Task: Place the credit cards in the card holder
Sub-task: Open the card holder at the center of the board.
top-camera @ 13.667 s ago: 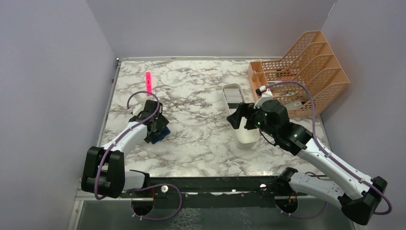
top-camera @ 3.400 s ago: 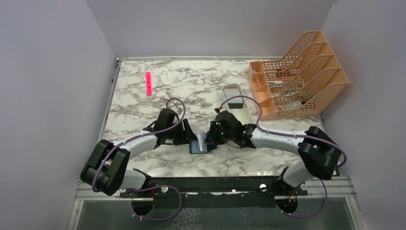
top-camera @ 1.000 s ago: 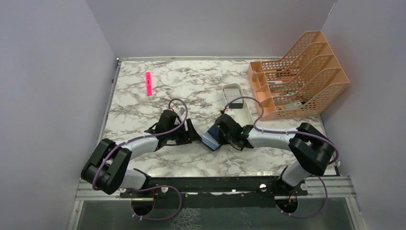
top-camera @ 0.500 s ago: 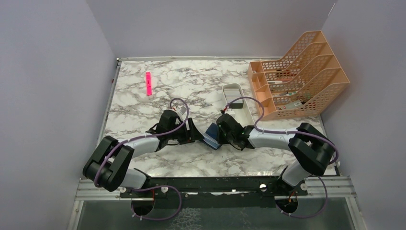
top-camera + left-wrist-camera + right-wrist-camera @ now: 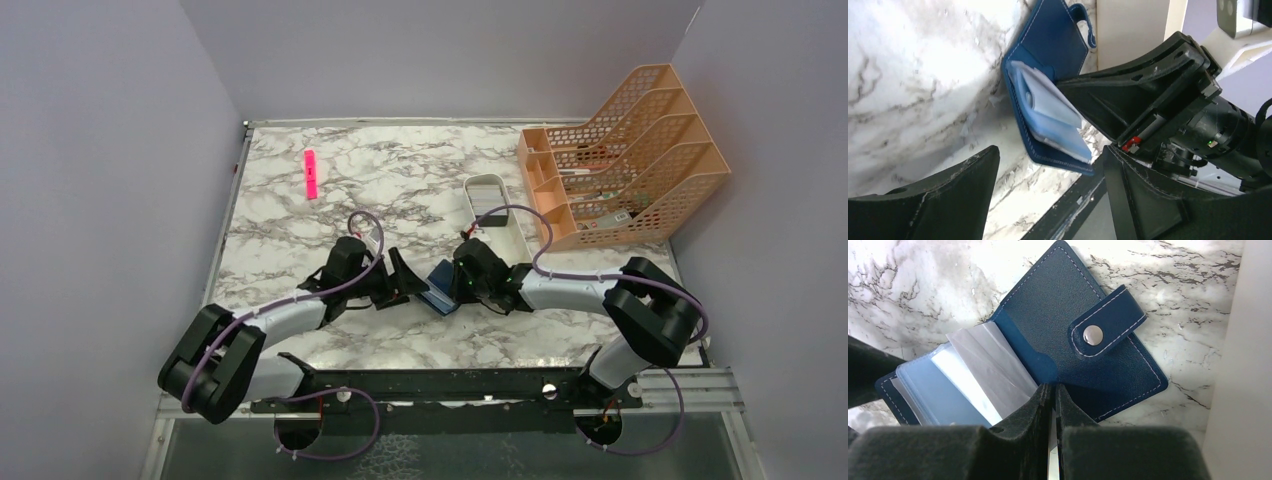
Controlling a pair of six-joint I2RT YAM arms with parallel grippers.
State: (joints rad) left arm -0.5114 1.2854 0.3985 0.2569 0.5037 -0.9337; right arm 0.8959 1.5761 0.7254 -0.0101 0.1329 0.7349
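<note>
The card holder point(image 5: 438, 286), a dark navy wallet, lies open and tilted up near the table's front middle. Its snap strap point(image 5: 1103, 325) and clear plastic sleeves point(image 5: 973, 375) show in the right wrist view. My right gripper point(image 5: 1050, 388) is shut, pinching the near edge of the card holder's cover point(image 5: 1073, 325). My left gripper point(image 5: 1050, 156) stands wide open just left of the card holder point(image 5: 1055, 45), with nothing between its fingers and its pale blue sleeves point(image 5: 1053, 117) in front. No credit cards show in any view.
A long white tray point(image 5: 492, 205) stands just behind the right gripper, close beside the wallet point(image 5: 1248, 365). An orange mesh file rack point(image 5: 620, 160) fills the back right corner. A pink marker point(image 5: 310, 173) lies at the back left. The table's black front rail point(image 5: 450, 380) is near.
The left gripper has slid right toward the card holder and closed slightly. The right gripper now holds the tilted card holder, shifted slightly left.
</note>
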